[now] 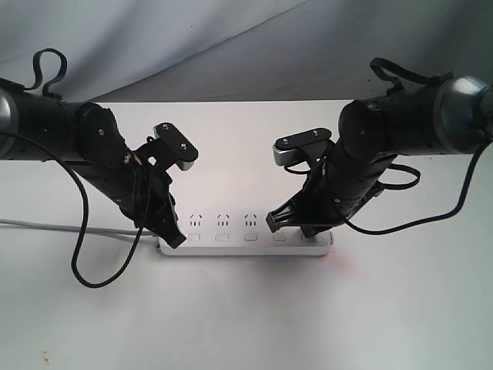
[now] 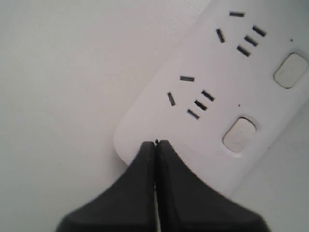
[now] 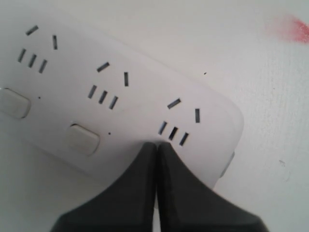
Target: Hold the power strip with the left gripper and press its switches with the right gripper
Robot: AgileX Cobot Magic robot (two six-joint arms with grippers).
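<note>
The power strip (image 1: 236, 229) lies at lower centre; the left gripper (image 1: 176, 240) and right gripper (image 1: 310, 230), both closed on nothing, sit on its ends. Only pinned, it could skid under an off-centre press.

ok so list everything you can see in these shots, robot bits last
power strip: one, white, flat on the table mid-scene
sockets: three show between the arms, dark slots, in a row along the strip
switches: at least four in view, white, one below each socket
cord: one, grey, from the strip's left end off the left edge
red smudge: one, pinkish, on the table past the strip's right end
table: one, white
backdrop: one, grey, behind the table
arms: two, black, one each side
left end effector: one, black, shut, tip on the strip's left end
right end effector: one, black, shut, tip by the last socket
</note>
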